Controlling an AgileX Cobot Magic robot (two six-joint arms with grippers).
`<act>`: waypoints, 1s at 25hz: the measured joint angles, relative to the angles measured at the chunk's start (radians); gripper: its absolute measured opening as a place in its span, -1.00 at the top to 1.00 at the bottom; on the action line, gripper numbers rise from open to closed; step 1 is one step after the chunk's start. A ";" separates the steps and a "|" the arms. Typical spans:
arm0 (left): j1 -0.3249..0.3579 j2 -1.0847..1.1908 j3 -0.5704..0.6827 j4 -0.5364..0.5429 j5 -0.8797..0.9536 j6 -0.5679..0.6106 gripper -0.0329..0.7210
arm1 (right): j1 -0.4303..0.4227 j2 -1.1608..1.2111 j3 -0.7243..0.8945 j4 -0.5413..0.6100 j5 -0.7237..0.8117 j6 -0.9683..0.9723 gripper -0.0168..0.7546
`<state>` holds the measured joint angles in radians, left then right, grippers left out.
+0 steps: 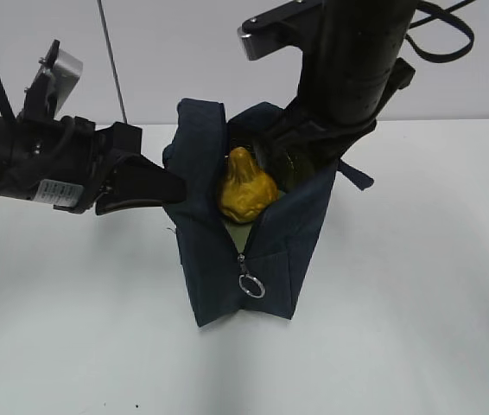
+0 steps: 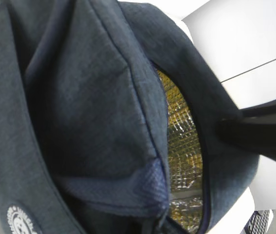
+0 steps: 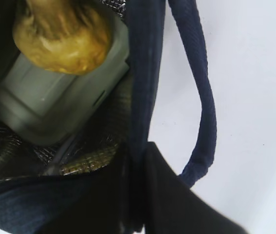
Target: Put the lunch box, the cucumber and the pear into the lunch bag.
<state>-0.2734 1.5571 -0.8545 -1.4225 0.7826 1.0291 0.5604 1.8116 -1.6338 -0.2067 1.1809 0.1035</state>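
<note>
Navy fabric of the lunch bag stands open on the white table, its ring pull at the front. Inside, the pear sits on the lunch box. The left gripper pinches the bag's left edge; the right gripper clamps the right edge, beside the handle.

White table fills lower frame, plain surface. Dark navy lunch bag stands directly on it at centre frame, upright, zipper open at top, ring pull hanging on its front face toward bottom centre.
</note>
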 joint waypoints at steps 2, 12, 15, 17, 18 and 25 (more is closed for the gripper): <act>0.000 0.001 -0.001 0.001 0.000 0.000 0.95 | 0.000 -0.004 0.029 0.013 -0.028 0.000 0.88; 0.000 0.001 -0.001 0.020 -0.025 0.000 0.95 | 0.000 -0.008 0.065 0.052 -0.145 0.004 0.68; 0.000 0.001 -0.001 0.024 -0.020 0.000 0.95 | 0.000 -0.008 0.065 0.052 -0.160 0.004 0.23; 0.000 0.001 -0.001 0.025 -0.020 0.000 0.95 | 0.000 -0.010 0.065 0.052 -0.167 0.004 -0.13; 0.000 0.001 -0.001 0.025 -0.020 0.000 0.95 | 0.000 -0.010 0.065 0.052 -0.169 0.002 -0.24; 0.000 0.001 -0.001 0.026 -0.020 0.000 0.95 | 0.000 -0.027 0.065 0.093 -0.147 -0.029 -0.30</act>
<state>-0.2734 1.5582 -0.8553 -1.3964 0.7625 1.0291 0.5604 1.7848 -1.5691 -0.1132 1.0340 0.0741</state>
